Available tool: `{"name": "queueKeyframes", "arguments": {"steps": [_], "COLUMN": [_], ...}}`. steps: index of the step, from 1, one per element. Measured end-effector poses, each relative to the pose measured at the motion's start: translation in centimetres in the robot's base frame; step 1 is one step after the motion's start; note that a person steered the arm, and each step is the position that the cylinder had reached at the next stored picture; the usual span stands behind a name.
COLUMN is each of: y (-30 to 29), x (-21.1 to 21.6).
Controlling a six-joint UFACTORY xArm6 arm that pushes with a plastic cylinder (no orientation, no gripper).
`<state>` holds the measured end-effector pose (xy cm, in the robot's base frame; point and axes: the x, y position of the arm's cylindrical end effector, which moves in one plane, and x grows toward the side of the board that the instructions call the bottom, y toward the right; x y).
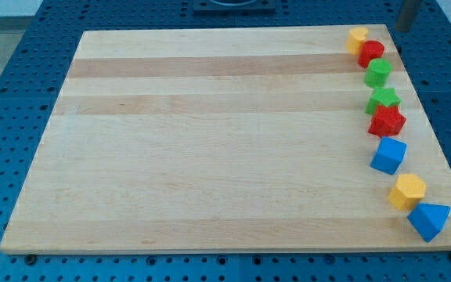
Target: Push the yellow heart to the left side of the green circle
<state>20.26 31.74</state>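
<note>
The yellow heart (357, 37) lies at the board's top right corner, at the head of a line of blocks down the view's right edge. A red circle (372, 52) touches it just below, to the right. The green circle (378, 72) comes right after the red one, so the heart sits above it and slightly to its left. My tip (403, 29) is off the board past the top right corner, up and to the right of the heart, touching no block.
Further down the right edge lie a green star (383, 99), a red star (387, 121), a blue cube (388, 154), a yellow hexagon (407, 190) and a blue triangle (429, 220). The wooden board (210, 141) rests on a blue perforated table.
</note>
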Motion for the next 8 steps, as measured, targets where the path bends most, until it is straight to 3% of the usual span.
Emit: {"name": "queueKeyframes", "arguments": {"steps": [4, 6, 8], "y": [-8.1, -8.3, -8.8], "x": [1.8, 2.9, 8.5]}}
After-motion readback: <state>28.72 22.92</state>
